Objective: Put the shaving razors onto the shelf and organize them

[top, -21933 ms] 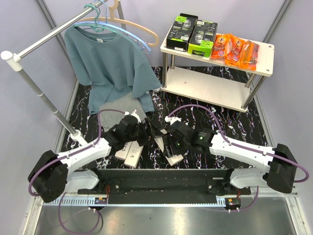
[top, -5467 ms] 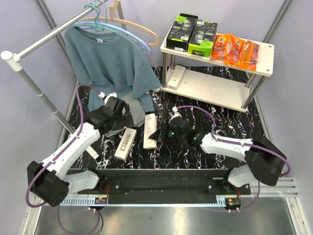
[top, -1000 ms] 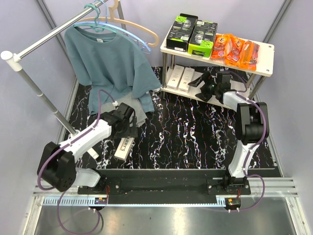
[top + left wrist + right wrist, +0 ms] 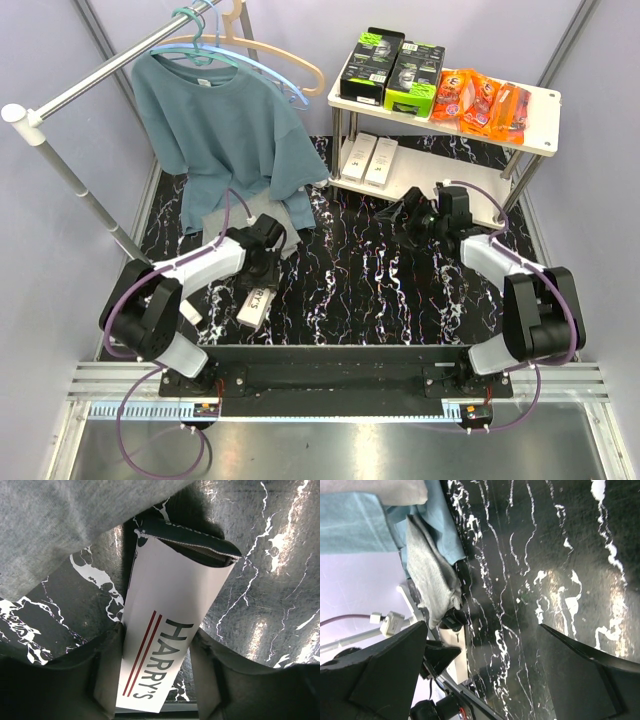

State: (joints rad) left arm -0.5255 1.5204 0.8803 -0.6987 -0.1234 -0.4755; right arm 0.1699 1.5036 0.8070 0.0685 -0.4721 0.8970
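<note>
Left wrist view: left gripper (image 4: 157, 647) pinches the HARRY'S box (image 4: 170, 600) between its jaws, grey cloth (image 4: 50, 525) just past the tips. Best to lift it level toward the shelf (image 4: 425, 165); right gripper (image 4: 484, 626) gapes empty.

Black marbled mat (image 4: 380, 290): white HARRY'S box (image 4: 253, 304), grey cloth (image 4: 212, 222).

Pale lilac walls (image 4: 30, 50), black white-veined tabletop (image 4: 380, 290), metal clothes rail (image 4: 100, 68) at left with a teal shirt (image 4: 225, 120)

Shelf (image 4: 440, 190) holds black-green boxes (image 4: 392, 68), orange packs (image 4: 480, 100), two white boxes (image 4: 368, 160) — one HARRY'S box (image 4: 170, 635) flat on the mat (image 4: 380, 290).
</note>
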